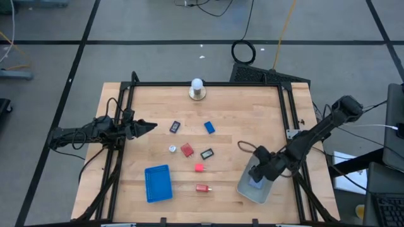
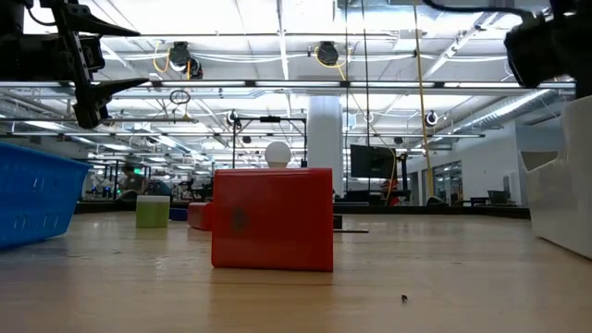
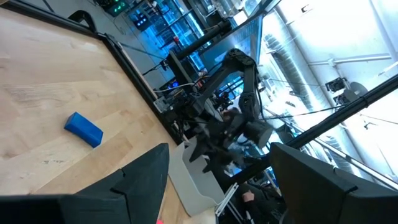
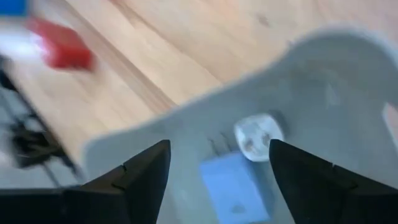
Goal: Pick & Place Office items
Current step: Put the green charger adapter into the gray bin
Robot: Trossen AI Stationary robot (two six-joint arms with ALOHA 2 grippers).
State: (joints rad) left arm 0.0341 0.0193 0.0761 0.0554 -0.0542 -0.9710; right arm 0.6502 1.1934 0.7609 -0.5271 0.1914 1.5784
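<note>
Loose office items lie mid-table in the high view: a black rectangle (image 1: 175, 127), a blue block (image 1: 209, 127), a silvery-white bit (image 1: 172, 149), a red block (image 1: 187, 150), a second black rectangle (image 1: 206, 153), a pink block (image 1: 199, 168) and another red block (image 1: 202, 188). My right gripper (image 1: 257, 180) hangs open over the clear grey bin (image 1: 247, 189). Its wrist view shows a light-blue block (image 4: 233, 183) and a small white piece (image 4: 258, 137) lying on the bin's floor below the gripper (image 4: 217, 149). My left gripper (image 1: 151, 126) waits open near the table's left side, above the table.
A flat blue tray (image 1: 158, 183) sits near the front edge, left of the bin. A white ball on a round metal base (image 1: 197, 90) stands at the far edge. A black frame rail (image 1: 208, 84) borders the table. The low view has the red block (image 2: 271, 219) close to the camera.
</note>
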